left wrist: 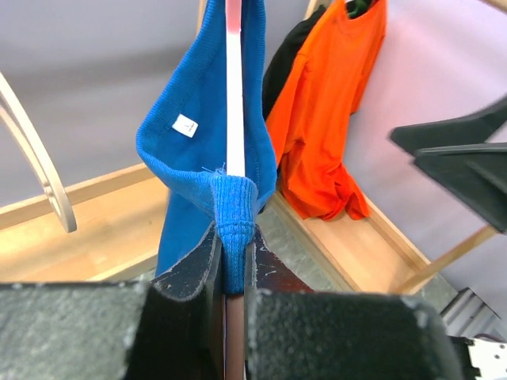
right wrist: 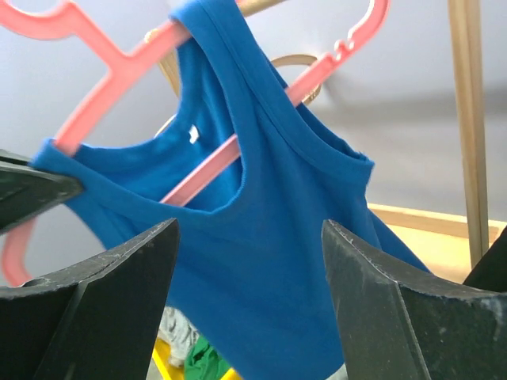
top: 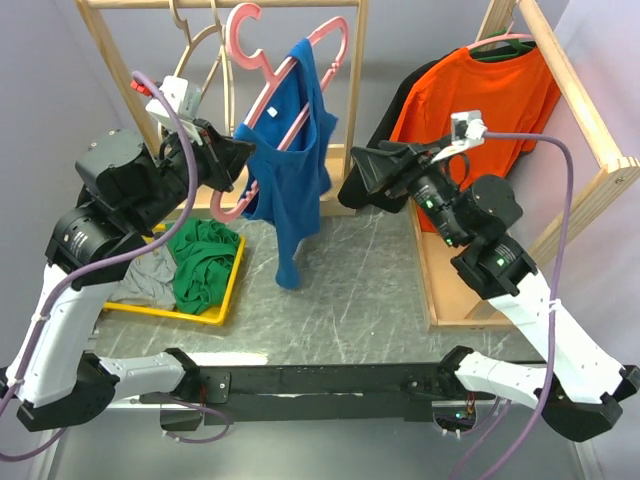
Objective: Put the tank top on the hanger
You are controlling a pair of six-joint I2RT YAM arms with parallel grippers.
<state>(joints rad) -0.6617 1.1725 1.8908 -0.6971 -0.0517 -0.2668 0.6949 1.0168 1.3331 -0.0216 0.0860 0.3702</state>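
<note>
Strap of royal-blue fabric tank top (top: 290,170) pinched with thin pink plastic hanger (right wrist: 83,111) in your left gripper (top: 238,160). Your right gripper (right wrist: 249,237) spread, empty

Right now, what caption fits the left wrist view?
Left fingers pinch the blue tank top by a strap against the pink hanger; orange t-shirt hangs behind.

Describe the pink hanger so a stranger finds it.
Start at the wooden rack, back left. Before it the left gripper holds a tilted hanger carrying the blue tank top. It is thin pink plastic; the other hangers there are pale wood.
</note>
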